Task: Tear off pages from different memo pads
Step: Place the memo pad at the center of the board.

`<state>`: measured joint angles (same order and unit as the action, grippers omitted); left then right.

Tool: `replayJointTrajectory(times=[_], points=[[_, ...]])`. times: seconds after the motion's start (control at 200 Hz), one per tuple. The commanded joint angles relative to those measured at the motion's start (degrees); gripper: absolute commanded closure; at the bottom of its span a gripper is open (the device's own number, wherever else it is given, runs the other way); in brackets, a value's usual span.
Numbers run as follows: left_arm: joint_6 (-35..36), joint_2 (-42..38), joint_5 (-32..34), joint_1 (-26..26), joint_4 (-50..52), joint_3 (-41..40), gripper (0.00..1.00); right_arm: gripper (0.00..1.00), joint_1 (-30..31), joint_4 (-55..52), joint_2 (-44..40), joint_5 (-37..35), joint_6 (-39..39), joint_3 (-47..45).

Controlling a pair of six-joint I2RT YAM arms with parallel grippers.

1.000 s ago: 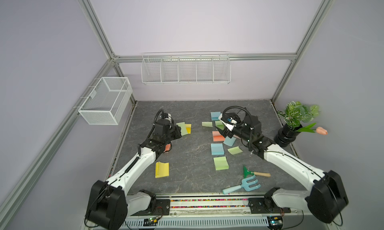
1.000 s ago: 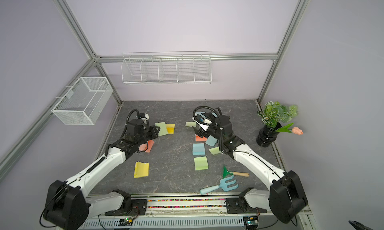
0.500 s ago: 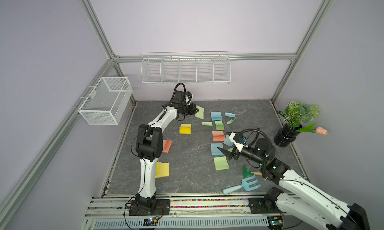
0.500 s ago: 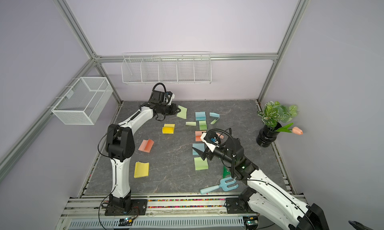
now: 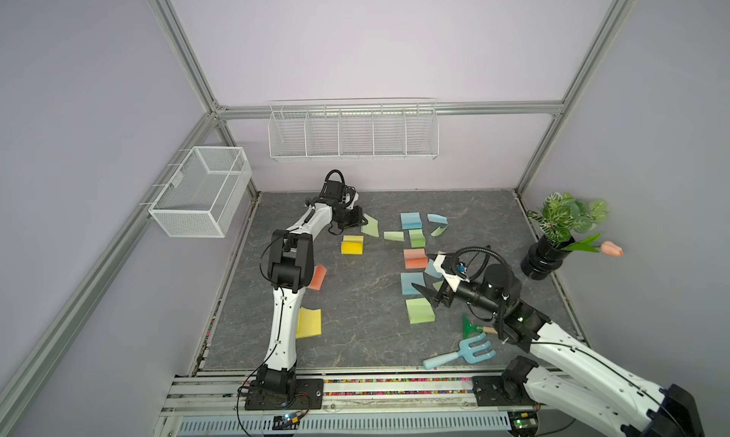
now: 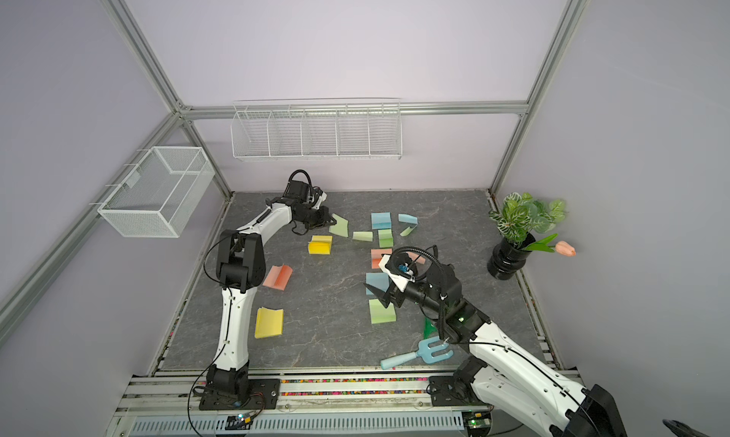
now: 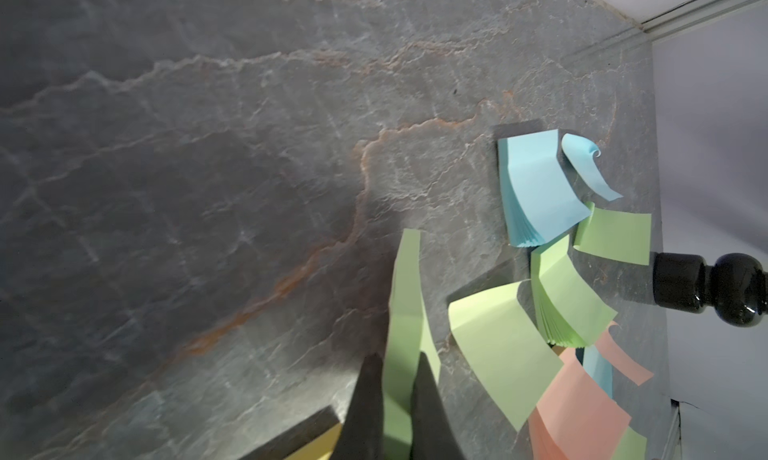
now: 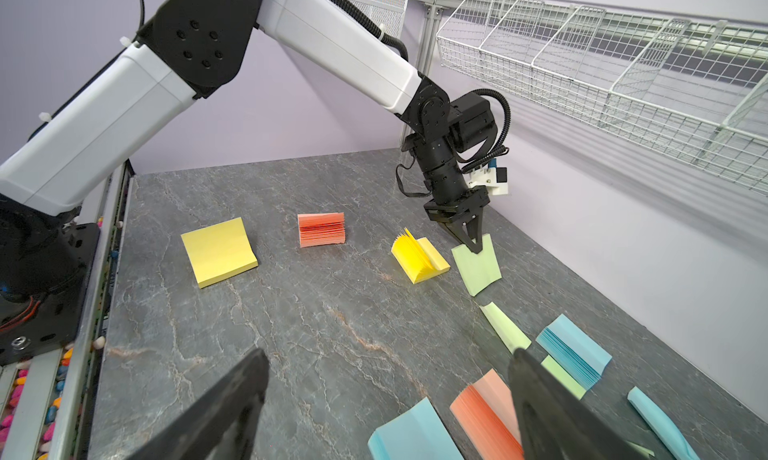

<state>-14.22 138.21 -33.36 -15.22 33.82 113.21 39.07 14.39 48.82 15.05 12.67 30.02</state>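
My left gripper [image 5: 361, 220] reaches to the back of the table and is shut on a light green page [image 7: 405, 291], which hangs free of any pad just behind the fanned yellow memo pad [image 8: 419, 258]. My right gripper [image 8: 388, 354] stands open and empty, hovering above a blue memo pad [image 5: 411, 283] and a green one [image 5: 420, 310]. More memo pads lie about: salmon [image 5: 414, 257], blue [image 5: 411, 220], green [image 5: 417, 237], salmon [image 6: 278, 276] and yellow [image 6: 268, 322]. Loose pages lie near the back cluster: one green [image 5: 393, 236] and one curled blue [image 5: 436, 219].
A blue toy fork [image 5: 462, 352] and a green tool [image 5: 470, 326] lie at the front right, under my right arm. A black vase with a plant [image 5: 541, 257] stands at the right edge. Wire baskets hang on the left wall [image 5: 197, 190] and back wall [image 5: 353, 131].
A second ago both arms were over the pads. The left arm has since stretched to the back holding the green page; the right arm pulled back toward the front, jaws open.
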Motion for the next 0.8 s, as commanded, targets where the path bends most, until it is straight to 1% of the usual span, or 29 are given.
replayJointTrajectory(times=[0.0,0.18,0.23,0.26,0.32,0.35,0.425,0.53,0.68,0.795], points=[[1.6,-0.8,-2.1,0.7,0.9,-5.0,1.00,0.09,0.5,-0.4,-0.3,0.0,0.3,-1.2],[2.2,-1.4,-2.4,0.6,0.3,-9.5,1.00,0.09,0.6,-0.9,-1.0,0.0,0.6,-1.2],[2.2,-2.1,-1.6,0.5,-0.1,-10.7,0.81,0.08,0.7,-1.1,-1.2,0.0,0.7,-1.3],[1.8,-2.9,-0.6,0.4,-0.9,-12.1,0.73,0.09,0.7,-1.2,-1.2,0.1,0.7,-1.3],[0.3,-5.4,1.9,0.4,-3.6,-16.0,0.63,0.08,0.8,-1.5,-1.3,0.4,0.8,-1.4],[-0.3,-6.8,3.2,0.4,-5.0,-18.2,0.56,0.08,0.9,-1.5,-1.4,0.5,0.8,-1.5],[-2.1,-10.1,5.4,0.4,-8.2,-23.0,0.48,0.08,1.0,-1.6,-1.7,0.7,0.8,-1.8],[-4.5,-14.4,7.4,0.5,-13.0,-29.6,0.42,0.08,1.1,-1.7,-2.3,1.0,0.9,-1.9],[-9.5,-18.7,10.5,0.3,-18.1,-37.7,0.41,0.08,1.4,-1.7,-2.6,1.2,0.9,-2.1],[-14.0,-22.4,9.2,-1.0,-25.3,-45.2,0.41,0.08,1.7,-1.7,-2.5,1.1,0.9,-2.3]])
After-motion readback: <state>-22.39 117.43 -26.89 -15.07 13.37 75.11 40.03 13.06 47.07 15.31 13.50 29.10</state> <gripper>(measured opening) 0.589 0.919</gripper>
